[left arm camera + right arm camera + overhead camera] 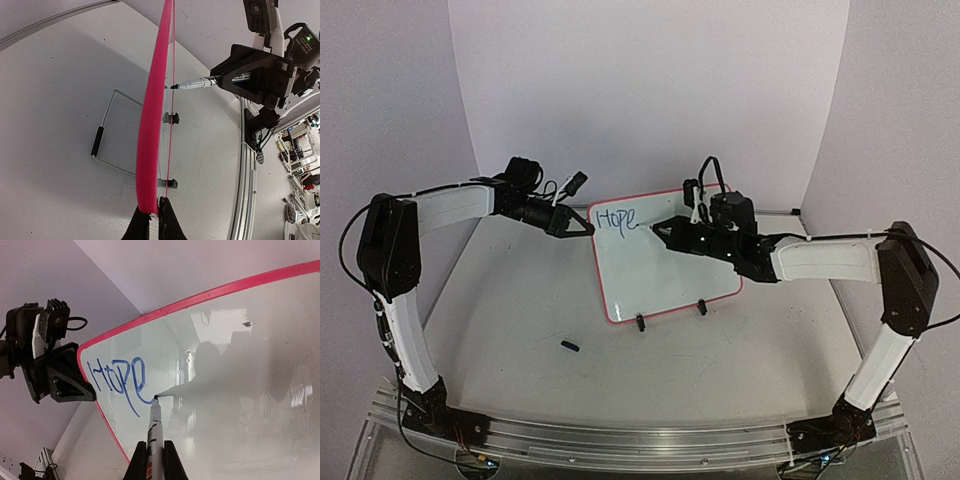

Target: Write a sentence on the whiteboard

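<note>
The whiteboard [660, 265] stands tilted on two black clip feet, its red-pink frame [150, 150] seen edge-on in the left wrist view. My left gripper [588, 229] is shut on the board's upper left corner [155, 210]. Only the blue word "Hope" of the sentence [117, 377] shows, at the board's top left [617, 219]. My right gripper [153, 452] is shut on a white marker [154, 430], whose tip touches the board at the end of the "e" tail. From the left wrist view the marker [192, 84] meets the board's face.
A small black marker cap [570, 346] lies on the table in front of the board. The board's wire stand [107, 130] rests behind it. An aluminium rail [640, 440] runs along the near edge, and white walls close in the back and sides.
</note>
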Controlling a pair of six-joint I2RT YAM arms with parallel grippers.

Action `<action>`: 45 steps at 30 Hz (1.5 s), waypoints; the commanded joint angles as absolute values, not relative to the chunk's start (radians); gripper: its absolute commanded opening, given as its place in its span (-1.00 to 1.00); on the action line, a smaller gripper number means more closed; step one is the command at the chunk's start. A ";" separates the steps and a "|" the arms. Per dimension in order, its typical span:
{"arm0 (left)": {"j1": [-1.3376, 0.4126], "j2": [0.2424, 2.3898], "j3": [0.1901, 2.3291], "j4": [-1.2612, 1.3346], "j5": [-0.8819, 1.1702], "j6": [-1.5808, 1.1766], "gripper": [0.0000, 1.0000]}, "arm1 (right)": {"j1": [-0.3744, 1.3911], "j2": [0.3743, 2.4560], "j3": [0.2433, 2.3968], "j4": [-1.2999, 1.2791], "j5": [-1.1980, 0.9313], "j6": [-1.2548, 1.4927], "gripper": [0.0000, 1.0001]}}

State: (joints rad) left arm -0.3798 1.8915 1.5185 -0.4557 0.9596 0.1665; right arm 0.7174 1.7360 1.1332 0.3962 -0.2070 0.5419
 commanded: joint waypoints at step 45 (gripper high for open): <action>-0.428 1.875 1.508 -0.570 0.868 0.267 -1.00 | 0.497 1.644 1.144 0.378 -0.542 0.457 -1.00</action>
State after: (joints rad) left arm -0.3888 1.8786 1.5185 -0.4736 0.9391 0.1871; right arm 0.5076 1.6287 1.0954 0.3578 -0.5712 0.4497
